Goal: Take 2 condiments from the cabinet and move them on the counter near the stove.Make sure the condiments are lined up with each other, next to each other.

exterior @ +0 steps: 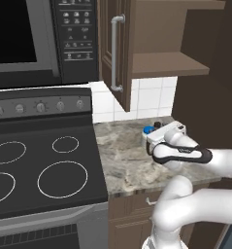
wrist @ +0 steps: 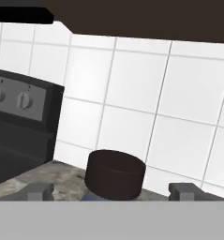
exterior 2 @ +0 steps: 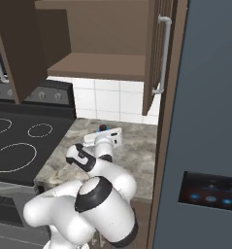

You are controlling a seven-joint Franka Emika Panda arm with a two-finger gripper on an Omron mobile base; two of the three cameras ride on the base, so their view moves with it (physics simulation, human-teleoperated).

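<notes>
Both condiments stand on the counter point(exterior: 122, 160) right of the stove point(exterior: 40, 170), close to the tiled wall. I see the white jar's blue lid point(exterior: 148, 130) and, just beside it, the brown bottle's dark cap point(exterior: 157, 124). My gripper point(exterior: 154, 130) sits low in front of them, its white hand hiding their bodies. In the hand view the dark cap point(wrist: 115, 174) rises between my fingertips point(wrist: 38, 190), which stand wide apart and clear of it; the gripper point(wrist: 112, 191) is open. The cabinet point(exterior: 168, 63) hangs above, door open and shelf bare.
The cabinet door with its silver bar handle point(exterior: 115, 53) swings out over the counter's left part. A black microwave point(exterior: 20, 39) hangs above the stove. A tall dark panel with a lit display point(exterior 2: 209, 189) bounds the counter point(exterior 2: 137, 146) on the right.
</notes>
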